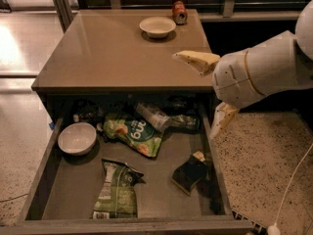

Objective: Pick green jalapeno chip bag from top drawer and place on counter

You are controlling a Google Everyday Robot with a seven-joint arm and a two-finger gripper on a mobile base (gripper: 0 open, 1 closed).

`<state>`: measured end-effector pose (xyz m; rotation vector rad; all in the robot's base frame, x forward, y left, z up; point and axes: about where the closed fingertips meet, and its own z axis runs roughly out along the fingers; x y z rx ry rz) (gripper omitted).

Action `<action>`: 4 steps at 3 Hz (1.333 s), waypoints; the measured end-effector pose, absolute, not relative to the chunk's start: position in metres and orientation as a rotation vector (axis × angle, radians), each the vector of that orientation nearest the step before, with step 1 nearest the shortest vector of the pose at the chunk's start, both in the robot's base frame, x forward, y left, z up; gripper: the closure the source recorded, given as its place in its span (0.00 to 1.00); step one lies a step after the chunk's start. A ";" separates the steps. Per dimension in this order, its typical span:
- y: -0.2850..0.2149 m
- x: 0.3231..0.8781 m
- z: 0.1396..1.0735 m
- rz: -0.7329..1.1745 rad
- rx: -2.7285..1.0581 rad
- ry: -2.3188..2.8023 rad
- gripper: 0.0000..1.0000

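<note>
The green jalapeno chip bag (116, 192) lies flat near the front of the top drawer (146, 225), apart from the brighter green bag (133, 133) behind it. The gripper (195, 96) hangs empty by the drawer's right rear corner, fingers spread wide. It should best move forward-left, then descend across the bag's narrow body. The counter (112, 58) lies beyond.
</note>
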<state>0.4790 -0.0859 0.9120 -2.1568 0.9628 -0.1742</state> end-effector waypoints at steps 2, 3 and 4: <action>-0.059 0.467 0.866 -0.034 -2.108 0.850 0.00; -0.058 0.466 0.867 -0.046 -2.109 0.839 0.00; -0.055 0.464 0.869 -0.167 -2.131 0.781 0.00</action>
